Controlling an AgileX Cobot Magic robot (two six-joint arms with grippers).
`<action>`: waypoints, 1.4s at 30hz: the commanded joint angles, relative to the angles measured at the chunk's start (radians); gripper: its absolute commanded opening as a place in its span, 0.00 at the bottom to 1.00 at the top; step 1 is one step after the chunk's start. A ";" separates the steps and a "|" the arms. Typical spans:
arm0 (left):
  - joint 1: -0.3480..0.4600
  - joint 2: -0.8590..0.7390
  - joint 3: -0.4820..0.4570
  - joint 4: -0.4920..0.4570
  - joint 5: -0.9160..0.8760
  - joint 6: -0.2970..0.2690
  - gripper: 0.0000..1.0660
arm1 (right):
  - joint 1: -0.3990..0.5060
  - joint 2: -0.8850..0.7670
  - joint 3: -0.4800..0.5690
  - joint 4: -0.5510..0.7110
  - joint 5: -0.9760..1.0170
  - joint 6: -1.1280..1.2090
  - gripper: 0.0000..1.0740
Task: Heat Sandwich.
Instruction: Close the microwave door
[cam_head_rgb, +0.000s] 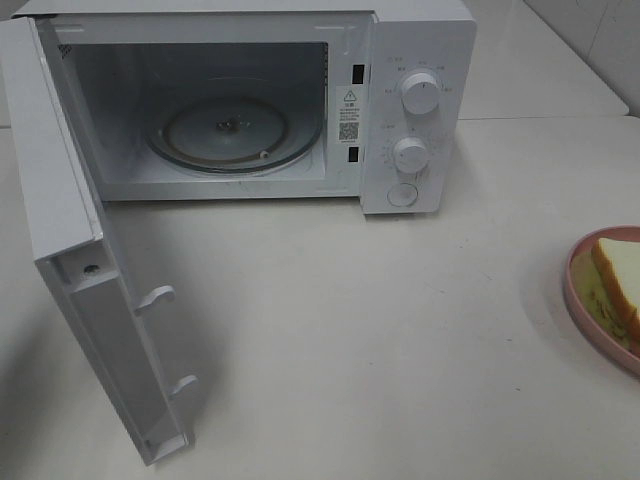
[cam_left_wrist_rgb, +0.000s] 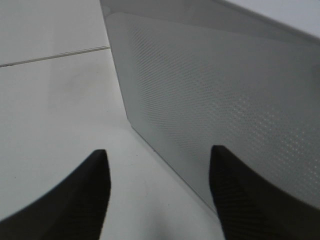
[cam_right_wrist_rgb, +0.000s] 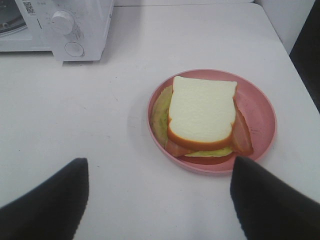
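The sandwich (cam_head_rgb: 620, 275) lies on a pink plate (cam_head_rgb: 578, 290) at the table's right edge, partly cut off in the high view. In the right wrist view the sandwich (cam_right_wrist_rgb: 200, 112) shows white bread over red and green filling on the plate (cam_right_wrist_rgb: 257, 112). My right gripper (cam_right_wrist_rgb: 160, 161) is open, its fingers spread just short of the plate, holding nothing. The white microwave (cam_head_rgb: 420, 60) stands at the back with its door (cam_head_rgb: 60, 200) swung wide to the left and its glass turntable (cam_head_rgb: 235, 130) bare. My left gripper (cam_left_wrist_rgb: 157, 155) is open close to the door's outer face (cam_left_wrist_rgb: 225, 100). Neither arm shows in the high view.
Two knobs (cam_head_rgb: 420, 95) and a round button (cam_head_rgb: 402, 195) sit on the microwave's right panel. The open door juts toward the table's front left. A white tabletop (cam_head_rgb: 380, 330) stretches between the microwave and the plate. A wall corner (cam_right_wrist_rgb: 287, 20) stands beyond the plate.
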 joint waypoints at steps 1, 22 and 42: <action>-0.006 0.033 0.001 0.027 -0.050 0.003 0.34 | -0.005 -0.027 0.001 -0.009 -0.003 -0.010 0.70; -0.059 0.189 0.001 0.023 -0.224 0.057 0.00 | -0.005 -0.027 0.001 -0.009 -0.003 -0.010 0.70; -0.127 0.273 -0.025 -0.068 -0.227 0.324 0.00 | -0.005 -0.027 0.001 -0.009 -0.003 -0.009 0.70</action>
